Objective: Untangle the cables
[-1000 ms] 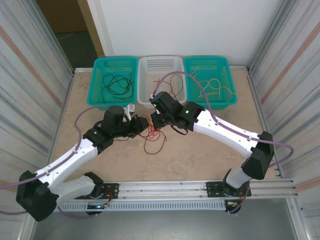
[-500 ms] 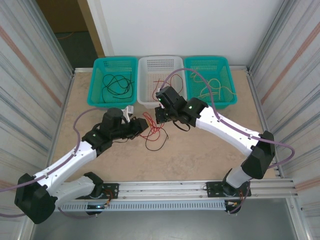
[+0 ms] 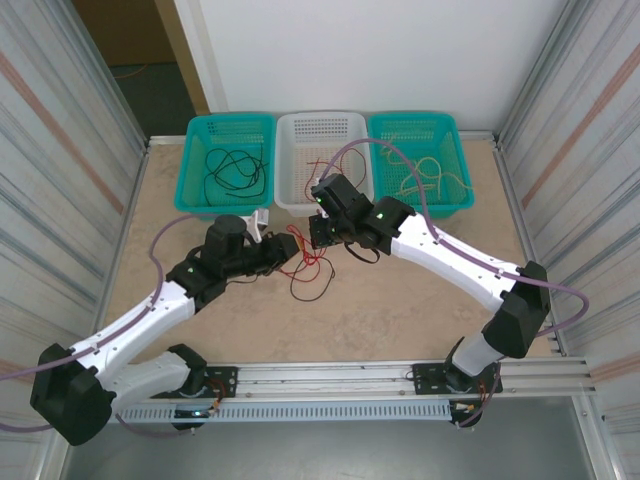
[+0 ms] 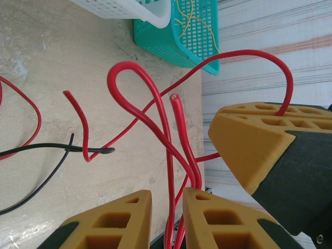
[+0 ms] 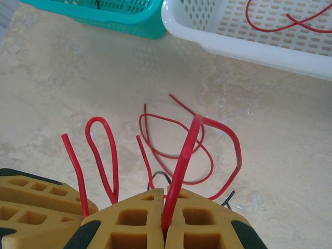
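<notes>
A tangle of red cables (image 3: 308,268) with a black cable (image 3: 318,292) lies mid-table between both grippers. My right gripper (image 3: 316,234) is shut on one red cable (image 5: 182,158), which rises from between its fingers (image 5: 166,196) and loops down to the table. My left gripper (image 3: 291,248) is right beside it. In the left wrist view its jaws (image 4: 166,196) stand slightly apart, and red strands (image 4: 165,136) run loosely through the gap. The black cable (image 4: 44,148) lies on the table beyond.
Three baskets line the far edge. The left teal one (image 3: 196,160) holds black cables, the white one (image 3: 290,150) a red cable (image 5: 275,22), and the right teal one (image 3: 458,160) pale yellow cables. Striped curtains flank the table.
My right gripper has pulled a little back and to the right with its red cable. The left gripper's jaws have parted slightly around the red strands.
</notes>
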{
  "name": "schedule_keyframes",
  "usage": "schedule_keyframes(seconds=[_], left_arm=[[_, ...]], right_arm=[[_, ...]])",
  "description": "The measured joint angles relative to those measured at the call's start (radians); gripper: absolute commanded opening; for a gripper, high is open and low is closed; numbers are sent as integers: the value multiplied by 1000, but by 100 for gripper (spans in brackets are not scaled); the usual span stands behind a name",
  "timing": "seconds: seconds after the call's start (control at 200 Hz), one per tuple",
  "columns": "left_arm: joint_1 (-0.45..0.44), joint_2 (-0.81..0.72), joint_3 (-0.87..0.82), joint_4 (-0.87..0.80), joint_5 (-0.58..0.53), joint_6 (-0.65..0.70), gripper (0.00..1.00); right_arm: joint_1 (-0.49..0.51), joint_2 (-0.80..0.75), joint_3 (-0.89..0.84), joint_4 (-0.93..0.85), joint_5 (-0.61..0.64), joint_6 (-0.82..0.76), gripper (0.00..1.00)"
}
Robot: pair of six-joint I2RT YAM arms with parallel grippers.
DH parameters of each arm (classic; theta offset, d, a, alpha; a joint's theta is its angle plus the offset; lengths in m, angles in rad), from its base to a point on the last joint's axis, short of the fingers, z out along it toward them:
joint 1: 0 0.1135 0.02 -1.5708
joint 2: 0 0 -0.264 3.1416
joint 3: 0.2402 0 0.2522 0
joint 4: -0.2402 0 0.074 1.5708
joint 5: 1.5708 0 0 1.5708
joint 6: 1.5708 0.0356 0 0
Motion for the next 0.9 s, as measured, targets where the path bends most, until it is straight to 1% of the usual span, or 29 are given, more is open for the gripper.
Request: schedule_keyframes(seconds=[0.261, 0.426, 0.536, 0.902], left_arm=[[0, -10, -8, -1, -4, -10, 21], [0, -48, -8, -9, -21, -27, 26], [0, -68, -8, -8, -36, -37, 26], [0, -21, -8, -5, -39, -52, 26]], right_arm=[[-11, 0, -2, 0, 1, 7, 0], [-14, 0, -2, 0, 2, 19, 0], [-14, 0, -3, 0, 1, 21, 0], [-14, 0, -4, 9, 0, 21, 0]])
